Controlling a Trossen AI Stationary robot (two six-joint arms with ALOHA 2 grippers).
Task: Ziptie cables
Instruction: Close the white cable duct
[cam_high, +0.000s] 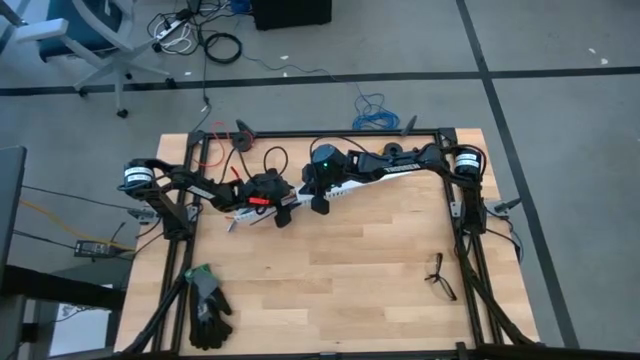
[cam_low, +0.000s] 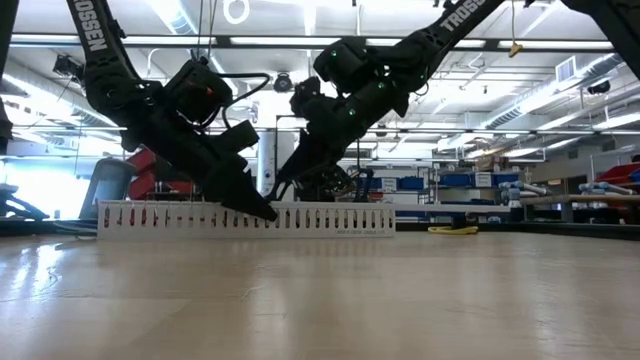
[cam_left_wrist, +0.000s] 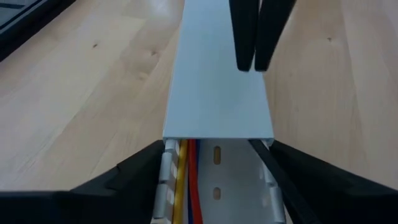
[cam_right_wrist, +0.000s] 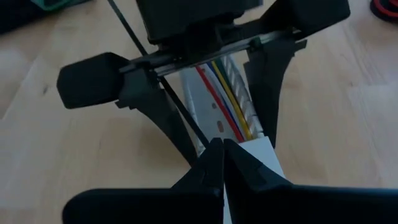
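– Grippers, high view?
– Left gripper (cam_high: 282, 210) and right gripper (cam_high: 320, 204) meet nose to nose at the back middle of the table (cam_high: 330, 285), both over the channel (cam_high: 356, 184). The channel's long axis runs slantwise across the table, left-near to right-far. Open wood lies in the middle of the near side; a glove (cam_high: 207, 300) lies at the near-left corner.
– Low view?
– Both tips come down to the channel (cam_low: 330, 217), the left gripper (cam_low: 262, 209) lowest, the right gripper (cam_low: 281, 186) just above it. Cables hidden behind the slotted wall.
– Left wrist view?
– Left gripper spread wide, one finger on each side of the channel; pressure on the walls not determinable. Cables (cam_left_wrist: 186, 190) lie inside, lengthwise, running under the cover (cam_left_wrist: 217, 81). Right gripper (cam_left_wrist: 254, 62) hangs over the cover, just ahead.
– Right wrist view?
– Right gripper (cam_right_wrist: 222, 149) shut above the cover, not on the ziptie (cam_right_wrist: 163, 87), which slants away beside the left gripper (cam_right_wrist: 217, 102). Cables (cam_right_wrist: 219, 93) lie straight ahead, just beyond its tips.
– Judgement?
– Right arm is nearer; the ziptie likely has to pass crosswise under the cables, with little room between the walls.
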